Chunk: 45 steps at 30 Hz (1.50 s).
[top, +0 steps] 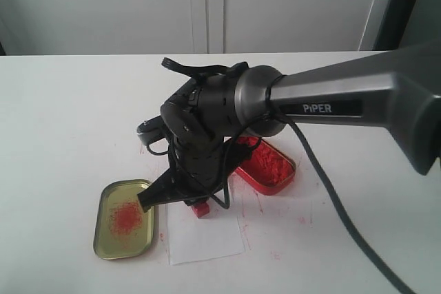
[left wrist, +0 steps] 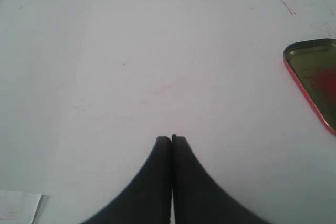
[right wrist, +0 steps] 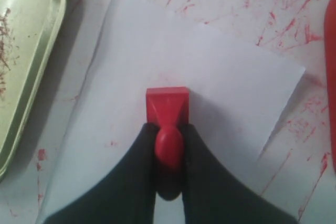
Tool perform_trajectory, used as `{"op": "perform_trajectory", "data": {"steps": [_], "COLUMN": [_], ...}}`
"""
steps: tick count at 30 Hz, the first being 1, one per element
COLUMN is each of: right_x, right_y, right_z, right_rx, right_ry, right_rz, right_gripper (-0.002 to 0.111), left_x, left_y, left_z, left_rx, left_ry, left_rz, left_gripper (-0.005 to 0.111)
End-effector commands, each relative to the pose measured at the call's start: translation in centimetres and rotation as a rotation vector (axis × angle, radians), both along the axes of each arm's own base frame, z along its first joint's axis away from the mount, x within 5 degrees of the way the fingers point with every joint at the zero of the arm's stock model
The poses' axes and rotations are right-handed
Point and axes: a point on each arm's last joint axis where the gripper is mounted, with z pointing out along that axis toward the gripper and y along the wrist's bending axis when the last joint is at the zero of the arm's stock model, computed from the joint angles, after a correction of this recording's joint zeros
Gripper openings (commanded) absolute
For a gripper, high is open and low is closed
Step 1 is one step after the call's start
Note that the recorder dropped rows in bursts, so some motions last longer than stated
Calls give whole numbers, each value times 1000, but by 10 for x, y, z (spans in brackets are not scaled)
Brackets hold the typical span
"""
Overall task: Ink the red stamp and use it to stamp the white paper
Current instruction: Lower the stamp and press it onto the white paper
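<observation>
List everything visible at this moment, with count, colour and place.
stamp: one, red, over the paper, held by its handle
paper: one, white, flat on the table between lid and tin
lid: one, gold with a red smudge, left of the paper in the exterior view
tin: one, red, holding red paste, right of the paper
table: one, white, red smears around the paper
sheet corner: one, white, at the left wrist view's edge; unclear whether it is the same paper
cable: one, black, trailing from the right arm
right end effector: one, black, shut on the stamp
left end effector: one, black, shut, empty, over the table
</observation>
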Motion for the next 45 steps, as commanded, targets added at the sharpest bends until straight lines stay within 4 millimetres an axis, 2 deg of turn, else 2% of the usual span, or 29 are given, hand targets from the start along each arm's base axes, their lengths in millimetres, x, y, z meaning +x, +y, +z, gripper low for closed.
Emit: {"op": "perform_trajectory", "data": {"steps": [1,7,12,14,20,22,32,45], "right_x": [-4,-5,-6,-5,-3,-3,2,11], "right_y": [-5,-7,-7,-6,-5,-5,-7,-16], "right_z": [-39,-52,-54,-51,-14,-9,-6,-5], "right_rx": [-101,-137,-140,-131,-40,-29,-15,-44], "right_ry": [82,111,113,107,37,29,-25,-62], "right_rz": [-1,3,3,-7,-41,-46,-201,-197], "right_gripper": [0,0,0,0,0,0,0,0], "left_x": [-1,-1,-1,-1,-1,-1,-1,-1], "left_y": [0,0,0,0,0,0,0,0], "left_z": [-3,-3,-3,-3,-3,-3,-3,-3], "left_rx": [1,1,1,1,1,1,1,1], "left_ry": [11,11,11,11,11,11,11,11], "left_rz": [-3,-3,-3,-3,-3,-3,-3,-3], "left_gripper": [0,0,0,0,0,0,0,0]}}
